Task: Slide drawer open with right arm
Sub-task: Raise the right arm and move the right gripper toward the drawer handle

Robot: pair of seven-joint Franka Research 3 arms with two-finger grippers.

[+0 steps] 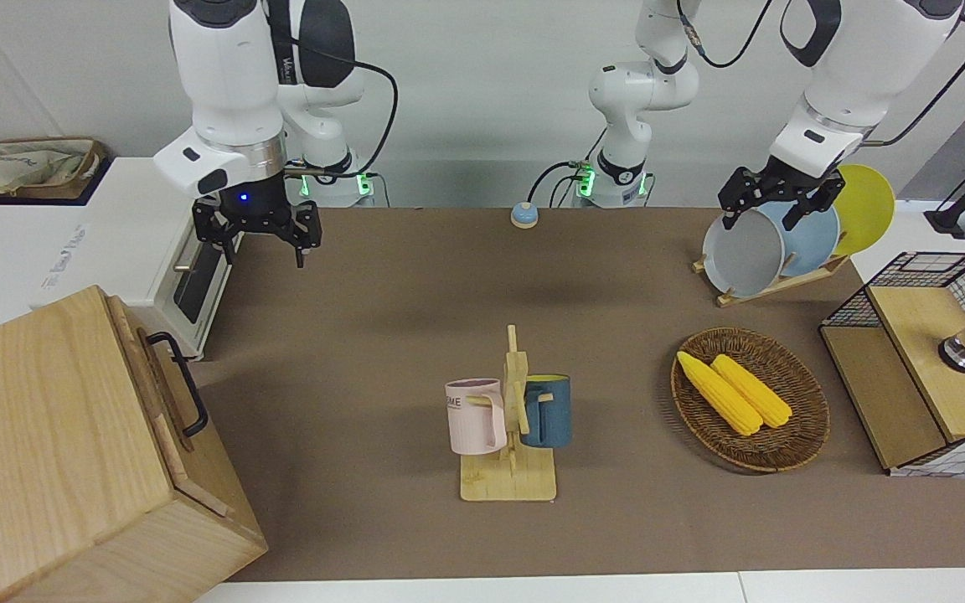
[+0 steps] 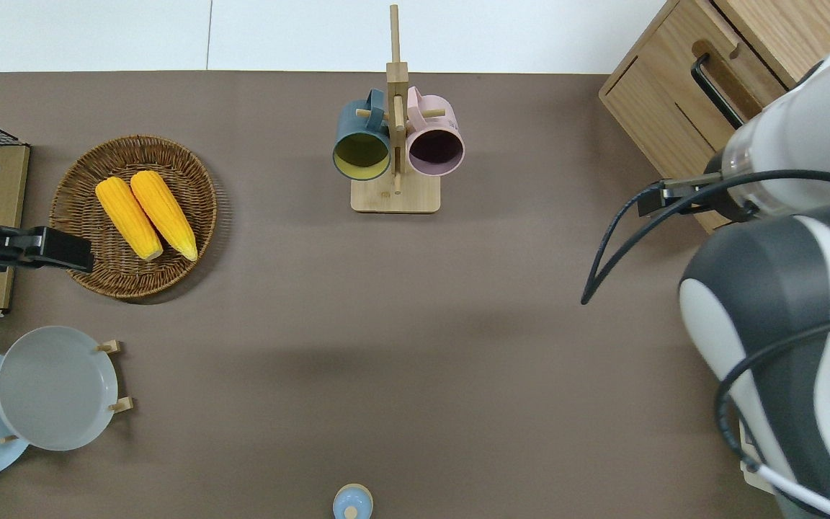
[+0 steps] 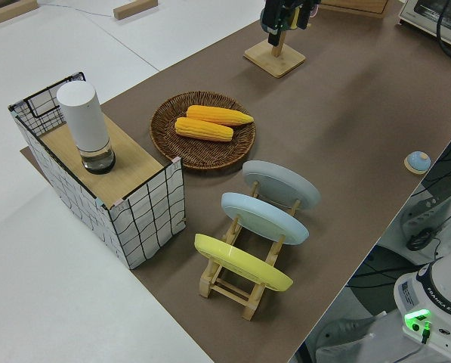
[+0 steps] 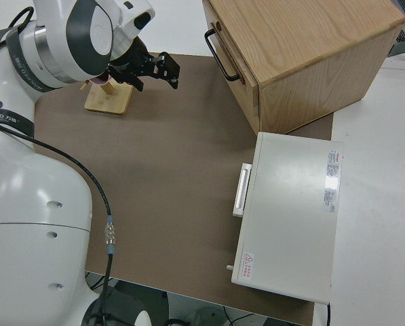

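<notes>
Your light-wood cabinet (image 1: pixel 72 452) at the right arm's end of the table, its drawer (image 4: pixel 230 58) shut, black bar handle (image 1: pixel 183 383) untouched, your right gripper (image 1: pixel 256 230) up over the mat near the toaster oven (image 4: pixel 290 214), fingers spread and empty, left arm parked.

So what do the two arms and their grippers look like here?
Both arms are white with dark grey joint patches, silver wrist rings and black cables. The right gripper is black, two-fingered, with a small blue light. The left gripper is black too, with no light showing. Green lights glow at both bases.
</notes>
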